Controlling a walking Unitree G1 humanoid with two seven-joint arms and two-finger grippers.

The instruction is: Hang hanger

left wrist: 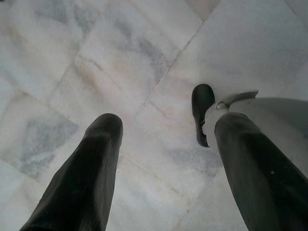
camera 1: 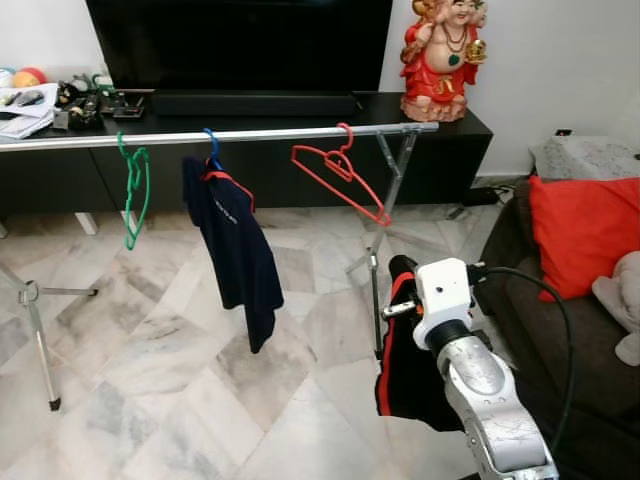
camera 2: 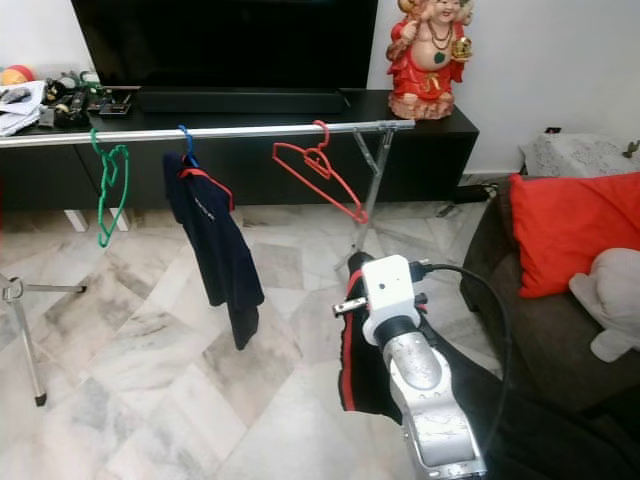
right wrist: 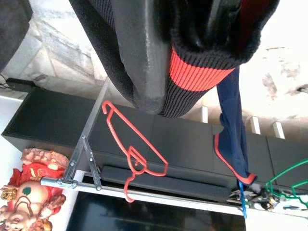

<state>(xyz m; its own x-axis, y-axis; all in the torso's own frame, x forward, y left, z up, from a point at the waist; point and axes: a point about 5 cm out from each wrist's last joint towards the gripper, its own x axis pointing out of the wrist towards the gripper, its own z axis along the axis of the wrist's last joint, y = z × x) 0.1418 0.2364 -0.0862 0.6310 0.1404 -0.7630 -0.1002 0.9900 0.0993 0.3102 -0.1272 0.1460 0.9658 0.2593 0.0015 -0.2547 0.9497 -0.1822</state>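
Right tool [camera 1: 395, 300], raised in front of the robot, is clenched on a black garment [camera 1: 410, 385] with red trim; in the right wrist view a finger [right wrist: 139, 53] presses against the garment's ribbed red-striped collar [right wrist: 202, 67]. The garment hangs limp from the tool, low and well short of the rail [camera 1: 220, 134]. Whether a hanger sits inside the garment cannot be told. Left tool [left wrist: 159, 159] points down at the floor [left wrist: 144, 72], its 2 fingers spread and holding nothing.

Progress, as judged: the carry is under way and the hanging itself is not yet done. The rail already bears 3 items: a bare green hanger [camera 1: 133, 190] toward its left, a blue hanger [camera 1: 212, 148] carrying a navy shirt [camera 1: 235, 250] in the middle, and a bare red hanger [camera 1: 340, 175] tilted near the right end. Free rail remains between the navy shirt and the red hanger. Left to do: lift the garment to rail height and hook it on.

Surroundings: the rail stands on folding metal legs [camera 1: 385, 200] over a marbled tile floor. Behind it runs a low black bench [camera 1: 440, 115] with a television [camera 1: 240, 45], a red figurine [camera 1: 440, 60] and small clutter [camera 1: 60, 100]. A dark sofa [camera 1: 520, 260] with a red cushion [camera 1: 585, 225] lies at the right.
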